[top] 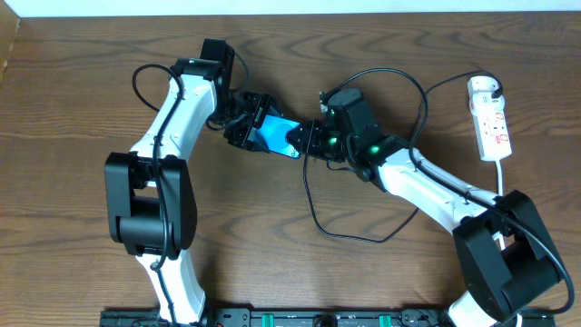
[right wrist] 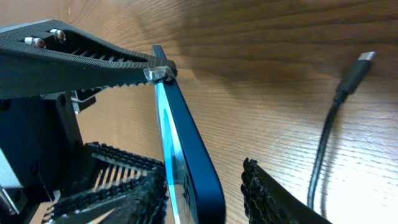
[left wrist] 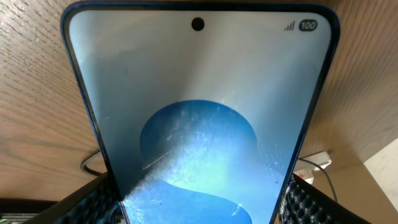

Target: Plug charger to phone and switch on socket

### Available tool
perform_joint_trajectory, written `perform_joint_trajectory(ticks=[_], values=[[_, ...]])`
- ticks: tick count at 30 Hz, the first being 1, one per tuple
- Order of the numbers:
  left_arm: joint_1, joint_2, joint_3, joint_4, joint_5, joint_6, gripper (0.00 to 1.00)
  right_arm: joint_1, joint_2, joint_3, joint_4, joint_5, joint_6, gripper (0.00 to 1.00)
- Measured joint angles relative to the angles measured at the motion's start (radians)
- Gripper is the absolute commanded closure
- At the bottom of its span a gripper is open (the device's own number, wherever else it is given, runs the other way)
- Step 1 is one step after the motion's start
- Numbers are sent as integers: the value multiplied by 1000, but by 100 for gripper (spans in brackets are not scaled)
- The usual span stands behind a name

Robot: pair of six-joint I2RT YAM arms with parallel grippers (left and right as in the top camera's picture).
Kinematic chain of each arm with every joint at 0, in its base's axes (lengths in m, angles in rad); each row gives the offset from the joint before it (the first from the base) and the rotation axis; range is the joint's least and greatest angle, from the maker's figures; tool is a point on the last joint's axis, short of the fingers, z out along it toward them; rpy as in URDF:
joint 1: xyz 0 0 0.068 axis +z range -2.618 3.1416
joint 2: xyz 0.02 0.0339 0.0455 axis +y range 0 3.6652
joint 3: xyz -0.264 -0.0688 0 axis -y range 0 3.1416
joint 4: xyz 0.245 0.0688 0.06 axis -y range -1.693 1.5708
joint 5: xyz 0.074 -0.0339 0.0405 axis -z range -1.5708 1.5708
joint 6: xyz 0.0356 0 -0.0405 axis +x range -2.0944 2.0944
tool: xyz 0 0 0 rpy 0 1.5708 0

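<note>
The phone [top: 272, 136], blue screen lit, is held tilted on edge above the table. My left gripper [top: 247, 123] is shut on its long edges; in the left wrist view the phone [left wrist: 199, 93] fills the frame between both pads [left wrist: 199, 208]. My right gripper [top: 304, 141] is open around the phone's other end. In the right wrist view the phone [right wrist: 186, 155] stands edge-on between the fingers [right wrist: 205, 193], with a gap at its back. The charger's black cable [top: 313, 204] loops on the table. Its plug tip [right wrist: 367, 57] lies loose to the right. The socket [top: 488, 118] lies at the far right.
The charger cable arcs from the white adapter [top: 481, 86] on the socket under the right arm, and another loop [top: 363, 238] lies in front of that arm. The white cord [top: 502, 177] runs down from the socket. The left gripper's finger [right wrist: 62, 62] crosses the right wrist view.
</note>
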Motion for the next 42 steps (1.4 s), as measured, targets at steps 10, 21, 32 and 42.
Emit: perform_joint_trajectory(ticks=[10, 21, 32, 42], values=[[-3, 0, 0, 0, 30, 0, 43, 6, 42, 0, 81, -1, 6, 68], [-8, 0, 0, 0, 36, 0, 43, 12, 42, 0, 97, -1, 9, 77], [-8, 0, 0, 4, 37, -3, 43, 12, 42, 6, 106, -12, 31, 98], [-8, -2, 3, 2, 55, -6, 43, 8, 49, 6, 91, -8, 53, 99]])
